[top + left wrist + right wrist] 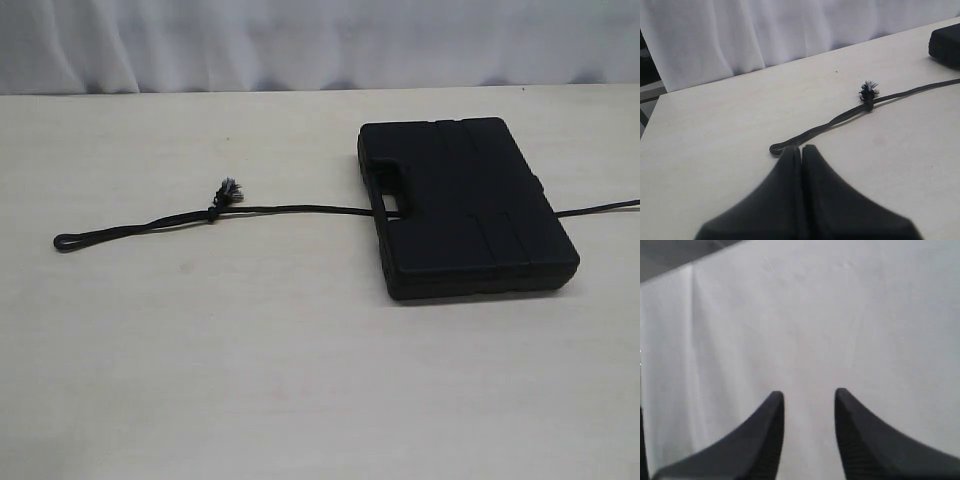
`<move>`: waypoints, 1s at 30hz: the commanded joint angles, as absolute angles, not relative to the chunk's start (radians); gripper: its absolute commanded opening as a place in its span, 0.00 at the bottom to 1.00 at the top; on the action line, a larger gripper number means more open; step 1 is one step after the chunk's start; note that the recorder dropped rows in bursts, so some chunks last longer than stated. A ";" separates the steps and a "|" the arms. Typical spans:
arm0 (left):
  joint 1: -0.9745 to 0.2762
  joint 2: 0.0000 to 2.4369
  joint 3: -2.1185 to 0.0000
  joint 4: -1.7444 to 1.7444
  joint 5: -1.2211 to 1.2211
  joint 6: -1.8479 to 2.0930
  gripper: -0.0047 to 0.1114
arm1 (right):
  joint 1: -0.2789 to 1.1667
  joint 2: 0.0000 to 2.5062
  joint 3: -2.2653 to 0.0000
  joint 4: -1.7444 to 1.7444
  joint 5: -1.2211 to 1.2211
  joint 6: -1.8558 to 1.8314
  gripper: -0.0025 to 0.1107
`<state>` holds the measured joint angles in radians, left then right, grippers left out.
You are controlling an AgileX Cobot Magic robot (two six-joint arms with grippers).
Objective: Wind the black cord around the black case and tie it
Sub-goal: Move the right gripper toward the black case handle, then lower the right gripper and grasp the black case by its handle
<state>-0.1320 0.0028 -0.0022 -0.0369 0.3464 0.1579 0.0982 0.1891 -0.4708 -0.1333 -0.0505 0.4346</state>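
Left jaws: closed tip to tip, with nothing gripped.
Right jaws: held apart, with nothing between them; only a pale curtain [840, 315] is seen beyond them.
Step in hand: judged to be the pick-up of the black cord [290, 209] at its looped end [65, 242]; no wrap is yet made.
Method: the left jaws are to be opened before descent, set astride the cord just behind the loop, and closed squarely. The lift should be kept gentle so that the black case [470, 205] is not dragged.
Cord position: laid left to right on the worktop [300, 380], with the frayed knot [228, 192] left of centre. It is led in at the case's handle cut-out and seen again at the case's right.
Case position: laid flat, right of centre.
Cord to jaws: the looped end lies just ahead of the left tips, apparently untouched. Neither cord nor case is shown by the right wrist view.
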 commanded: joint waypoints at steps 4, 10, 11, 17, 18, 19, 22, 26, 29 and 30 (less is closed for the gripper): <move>-0.141 0.000 0.000 -0.040 0.332 0.158 0.04 | 0.095 0.653 -0.955 -0.139 0.744 0.216 0.58; -0.141 0.000 0.000 -0.040 0.332 0.158 0.04 | 0.105 1.142 -1.154 0.456 0.910 -0.310 0.54; -0.141 0.000 0.000 -0.040 0.332 0.158 0.04 | 0.126 1.192 -1.154 0.459 0.907 -0.329 0.54; -0.141 0.000 0.000 -0.040 0.332 0.158 0.04 | 0.393 1.561 -1.212 0.088 0.718 -0.046 0.54; -0.141 0.000 0.000 -0.040 0.332 0.158 0.04 | 0.421 1.615 -1.243 0.000 0.704 0.071 0.54; -0.141 0.000 0.000 -0.040 0.332 0.158 0.04 | 0.445 1.671 -1.281 -0.091 0.708 0.161 0.54; -0.141 0.000 0.000 -0.040 0.332 0.158 0.04 | 0.488 1.834 -1.422 -0.215 0.784 0.290 0.54; -0.141 0.000 0.000 -0.040 0.332 0.158 0.04 | 0.509 1.994 -1.587 -0.212 0.887 0.302 0.54; -0.141 0.000 0.000 -0.040 0.332 0.158 0.04 | 0.509 2.082 -1.679 -0.211 0.925 0.308 0.54; -0.141 0.000 0.000 -0.040 0.332 0.158 0.04 | 0.509 2.110 -1.706 -0.211 0.928 0.308 0.53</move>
<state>-0.1320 0.0028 -0.0022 -0.0369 0.3464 0.1579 0.5088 2.0531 -1.6392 -0.1960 0.8936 0.2954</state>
